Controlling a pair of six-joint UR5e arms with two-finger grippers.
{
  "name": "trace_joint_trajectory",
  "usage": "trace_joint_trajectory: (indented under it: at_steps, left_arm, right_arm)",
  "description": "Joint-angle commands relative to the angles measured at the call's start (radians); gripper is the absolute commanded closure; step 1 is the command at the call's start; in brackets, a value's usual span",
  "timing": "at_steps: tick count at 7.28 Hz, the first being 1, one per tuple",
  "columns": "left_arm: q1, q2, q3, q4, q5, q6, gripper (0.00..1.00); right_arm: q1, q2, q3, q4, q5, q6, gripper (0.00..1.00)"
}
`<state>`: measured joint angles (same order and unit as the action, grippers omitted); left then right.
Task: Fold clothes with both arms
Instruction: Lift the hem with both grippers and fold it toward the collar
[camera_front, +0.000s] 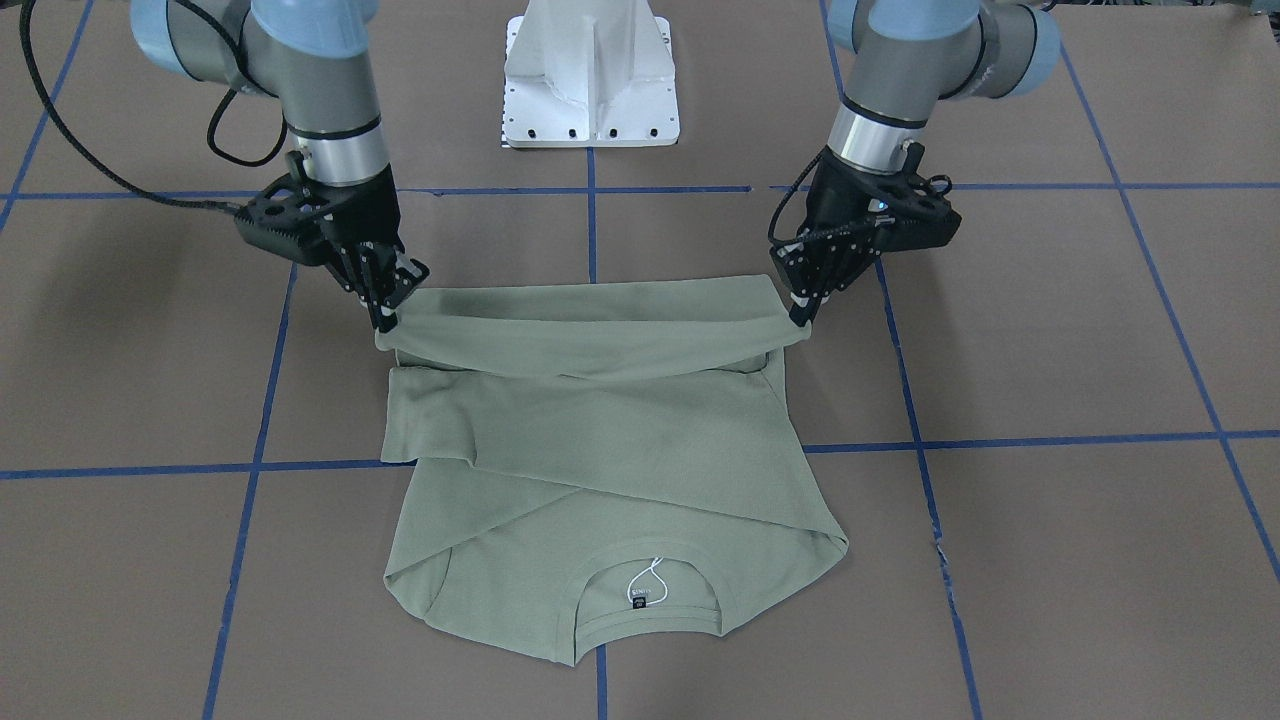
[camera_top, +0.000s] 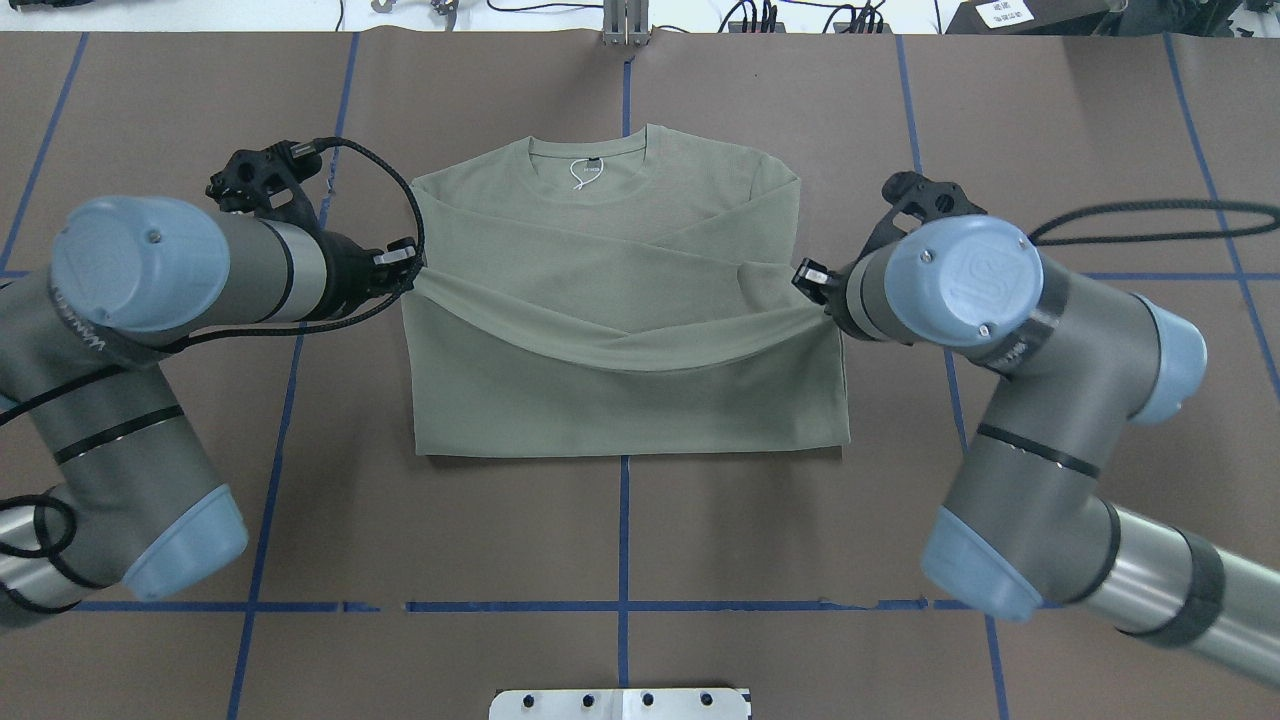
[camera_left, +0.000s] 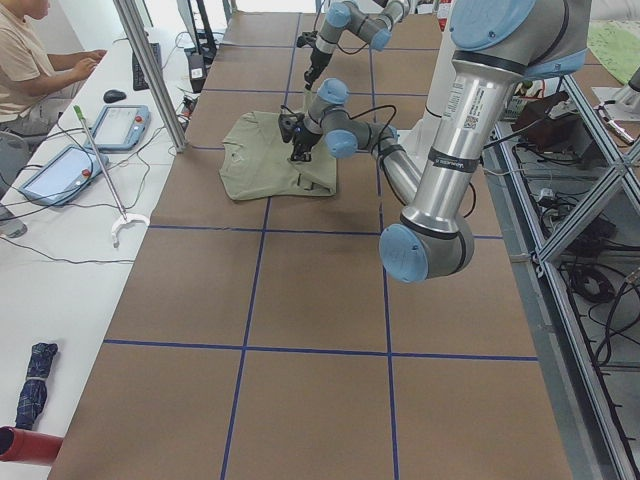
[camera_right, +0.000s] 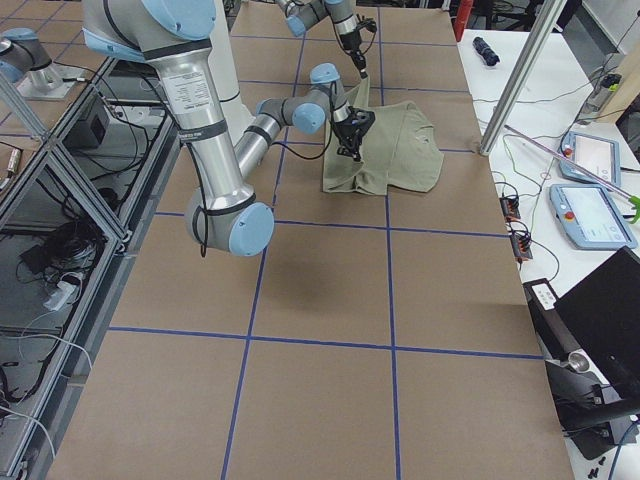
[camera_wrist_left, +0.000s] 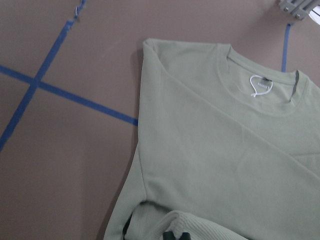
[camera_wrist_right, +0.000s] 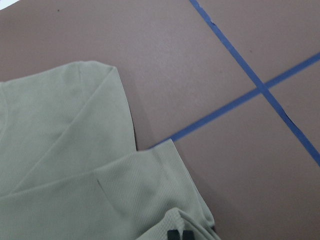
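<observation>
The sage-green shirt (camera_front: 600, 470) lies on the brown table with both sleeves crossed over its body. Its collar with the white string tag (camera_front: 645, 585) points away from the robot. My left gripper (camera_front: 800, 318) is shut on one corner of the hem, and my right gripper (camera_front: 385, 322) is shut on the other. Between them the raised hem band (camera_top: 620, 345) sags above the lower body, over the shirt's middle. From overhead the left gripper (camera_top: 408, 270) and right gripper (camera_top: 812, 285) sit at the shirt's two side edges. Both wrist views show ribbed cloth bunched at the fingertips (camera_wrist_left: 175, 235).
The white pedestal (camera_front: 592, 75) stands behind the shirt at the robot's side. Blue tape lines (camera_front: 590, 230) grid the brown table. In the exterior left view a person (camera_left: 30, 60) sits at a side bench with tablets (camera_left: 120, 125).
</observation>
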<state>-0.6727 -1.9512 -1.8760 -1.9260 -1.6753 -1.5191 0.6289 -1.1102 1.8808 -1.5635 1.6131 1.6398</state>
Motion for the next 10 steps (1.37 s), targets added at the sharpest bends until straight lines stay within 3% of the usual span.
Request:
trace_joint_trajectory:
  at_steps: [1, 3, 5, 10]
  left_arm:
    - [-0.063, -0.049, 0.189, -0.141, 0.002, 0.049, 1.0]
    - [-0.067, -0.084, 0.343, -0.265, 0.005, 0.051, 1.0]
    - [-0.068, -0.087, 0.397, -0.307, 0.011, 0.059, 1.0]
    - [-0.079, -0.106, 0.503, -0.393, 0.013, 0.092, 1.0]
  right_arm:
    - [0.116, 0.152, -0.278, 0.073, 0.054, -0.093, 1.0]
    - [0.141, 0.254, -0.542, 0.254, 0.054, -0.098, 1.0]
    - [0.156, 0.337, -0.681, 0.284, 0.056, -0.122, 1.0]
    - [0.178, 0.363, -0.785, 0.359, 0.054, -0.144, 1.0]
